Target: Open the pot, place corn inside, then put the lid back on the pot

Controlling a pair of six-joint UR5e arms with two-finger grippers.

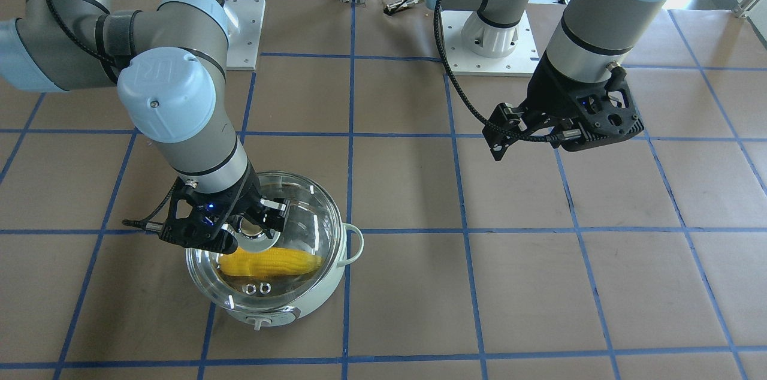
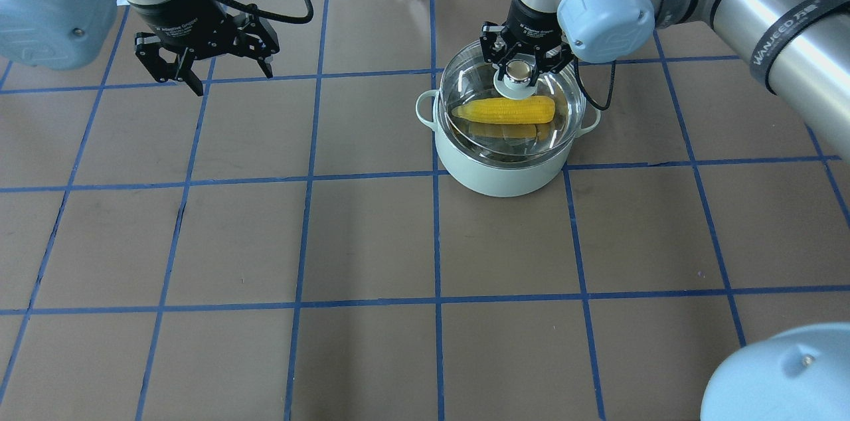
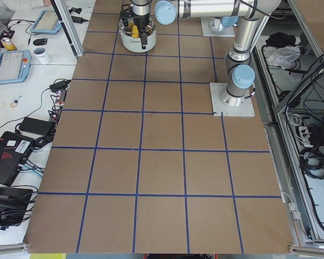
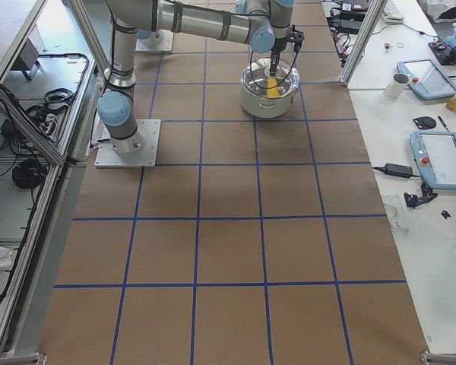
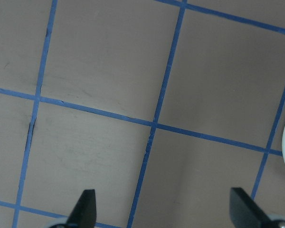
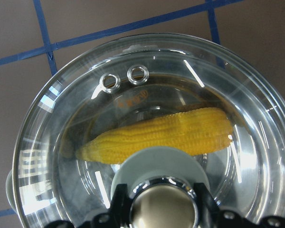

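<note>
Between right pincer [image 2: 520,73] and corn [image 2: 508,110], glass lid [image 2: 559,126]

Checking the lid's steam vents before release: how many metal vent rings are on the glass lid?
2. One vent ring and a second ring sit side by side near the lid rim; the right gripper hides a small part of the lid.
</note>
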